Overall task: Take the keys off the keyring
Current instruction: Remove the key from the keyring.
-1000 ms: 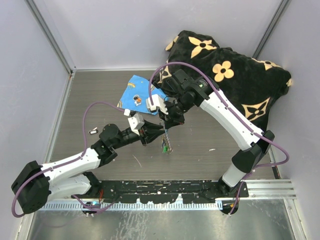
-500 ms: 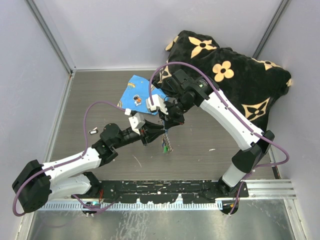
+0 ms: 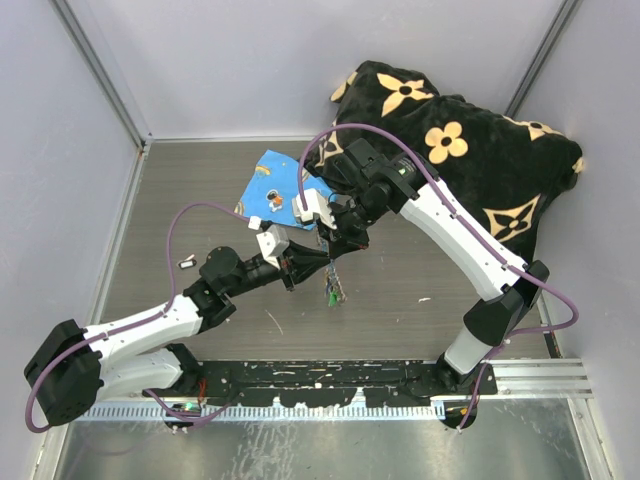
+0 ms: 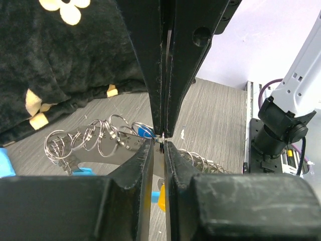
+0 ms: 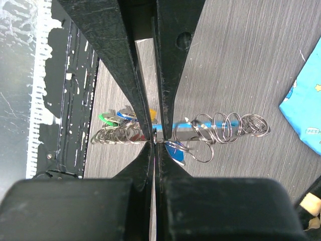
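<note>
Right gripper (image 5: 156,141) clenched on a loop of thin metal chain-like keyring (image 5: 223,128); left gripper (image 4: 160,145) meets it tip to tip, jaws a slit apart, grip unclear; tiny coloured-head keys (image 5: 111,120) bunched at one end, over grey wood-grain table (image 5: 241,55)

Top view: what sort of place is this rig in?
Probably a robot test cell: plain grey walls box in a table, and both arms are bolted to a rail at its near edge.
</note>
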You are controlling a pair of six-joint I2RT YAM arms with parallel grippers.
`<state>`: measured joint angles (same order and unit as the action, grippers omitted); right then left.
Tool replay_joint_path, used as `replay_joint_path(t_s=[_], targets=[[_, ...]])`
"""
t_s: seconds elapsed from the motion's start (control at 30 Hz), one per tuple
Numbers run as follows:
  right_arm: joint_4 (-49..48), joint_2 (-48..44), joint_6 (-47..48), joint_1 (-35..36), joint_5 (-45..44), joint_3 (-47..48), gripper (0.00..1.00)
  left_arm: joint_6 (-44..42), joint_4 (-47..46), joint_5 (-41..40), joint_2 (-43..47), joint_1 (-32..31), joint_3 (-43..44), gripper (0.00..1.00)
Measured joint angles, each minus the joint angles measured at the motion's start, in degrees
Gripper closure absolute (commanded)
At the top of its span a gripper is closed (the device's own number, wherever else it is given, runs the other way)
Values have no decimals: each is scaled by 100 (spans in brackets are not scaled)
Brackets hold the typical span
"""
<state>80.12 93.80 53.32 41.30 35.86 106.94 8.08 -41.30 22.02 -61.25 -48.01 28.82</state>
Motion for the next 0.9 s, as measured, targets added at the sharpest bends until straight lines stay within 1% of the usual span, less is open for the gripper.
replay_joint_path(t_s=[0.07,0.1,0.17,0.3,0.4,0.47,0.6,0.67,0.9], targets=[[9,0,9,0,2,0,99,20,0,0,0,0,0,97],[9,0,13,0,0,0,99,24,0,7,0,0,0,100],[13,0,17,0,0,0,99,28,4,11,0,0,0,100],[17,0,20,-2,0,0,95,28,48,17,0,0,17,100],[17,0,15,-9,24,0,82,57,87,13,26,0,22,100],[17,0,9,-31,111,0,71,142,111,-2,66,0,22,100],[9,-4,-9,-293,566,0,59,337,155,-92,116,0,17,100],[7,-13,-15,-498,848,0,54,459,118,-138,153,0,-7,100],[-50,-170,-28,-1353,2083,-17,53,767,61,-240,393,0,-116,100]])
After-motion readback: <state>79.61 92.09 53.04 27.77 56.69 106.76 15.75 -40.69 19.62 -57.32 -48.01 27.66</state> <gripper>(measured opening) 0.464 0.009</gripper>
